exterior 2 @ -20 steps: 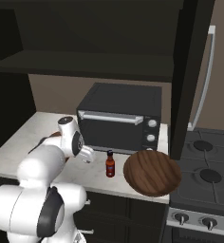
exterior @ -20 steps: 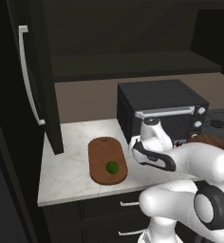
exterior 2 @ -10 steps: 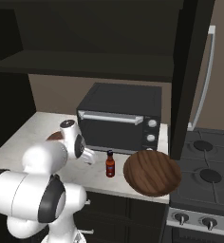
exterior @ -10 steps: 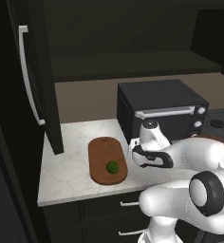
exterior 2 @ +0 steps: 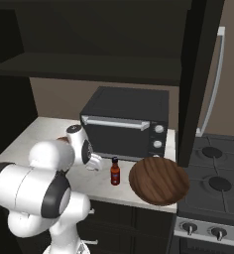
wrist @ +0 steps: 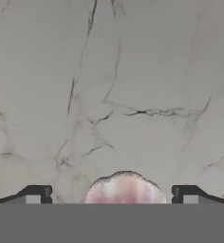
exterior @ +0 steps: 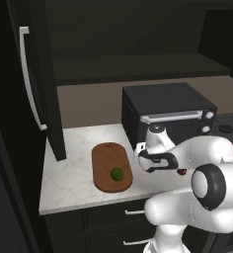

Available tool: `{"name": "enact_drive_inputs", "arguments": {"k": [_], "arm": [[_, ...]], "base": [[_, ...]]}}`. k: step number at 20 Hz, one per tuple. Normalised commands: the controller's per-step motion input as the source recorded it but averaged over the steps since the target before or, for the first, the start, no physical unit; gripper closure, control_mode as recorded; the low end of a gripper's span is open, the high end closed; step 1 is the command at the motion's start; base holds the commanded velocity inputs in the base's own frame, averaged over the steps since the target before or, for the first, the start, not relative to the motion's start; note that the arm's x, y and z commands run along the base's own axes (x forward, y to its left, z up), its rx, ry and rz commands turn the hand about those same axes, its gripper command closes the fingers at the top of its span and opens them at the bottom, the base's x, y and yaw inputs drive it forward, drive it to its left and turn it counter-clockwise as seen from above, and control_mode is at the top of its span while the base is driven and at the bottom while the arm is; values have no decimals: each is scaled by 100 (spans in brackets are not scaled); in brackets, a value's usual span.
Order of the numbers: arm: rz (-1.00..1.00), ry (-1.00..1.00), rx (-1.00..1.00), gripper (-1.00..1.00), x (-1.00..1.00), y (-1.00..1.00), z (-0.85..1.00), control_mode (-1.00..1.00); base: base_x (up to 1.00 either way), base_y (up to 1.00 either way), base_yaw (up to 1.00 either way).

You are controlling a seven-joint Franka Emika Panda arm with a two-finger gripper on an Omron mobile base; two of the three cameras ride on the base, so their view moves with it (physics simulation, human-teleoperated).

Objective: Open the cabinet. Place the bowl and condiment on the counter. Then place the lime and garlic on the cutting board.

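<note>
In the hand view the pale pinkish garlic (wrist: pixel 125 188) lies on the marbled counter (wrist: pixel 133 71), between the two tips of my open gripper (wrist: pixel 111 195). The gripper (exterior: pixel 154 167) points down at the counter (exterior: pixel 69 178), just right of the reddish-brown cutting board (exterior: pixel 111 167). A dark-green lime (exterior: pixel 117 173) rests on that board. The red condiment (exterior 2: pixel 115 171) stands right of the gripper (exterior 2: pixel 93 162), and the wooden bowl (exterior 2: pixel 158 179) sits further right at the counter's end. Both cabinet doors (exterior: pixel 39 79) (exterior 2: pixel 201 74) are swung open.
A black toaster oven (exterior: pixel 165 113) (exterior 2: pixel 126 124) stands on the counter right behind my hand. A stove top (exterior 2: pixel 213 178) lies right of the bowl. Dark drawers (exterior: pixel 123 217) run below the counter's front edge. The open left door hangs over the counter's left end.
My hand has sunk a little toward the counter and shifted slightly right in the right base view. The jaws stayed open. Lime, bowl and condiment have not moved.
</note>
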Motion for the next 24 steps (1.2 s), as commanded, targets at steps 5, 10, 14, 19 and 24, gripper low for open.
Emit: {"name": "enact_drive_inputs", "arguments": {"k": [5, 10, 14, 19, 24], "arm": [[0, 0, 0, -100, 12, 0, -10, -100], [0, 0, 0, -100, 8, 0, -15, -100], [0, -1, 0, -100, 0, 0, -10, -100], [0, -3, 0, 100, 2, 0, -5, -100], [0, -3, 0, 100, 0, 0, -6, -100]], "base": [[0, 0, 0], [0, 0, 0], [0, 0, 0], [0, 0, 0], [0, 0, 0]]}}
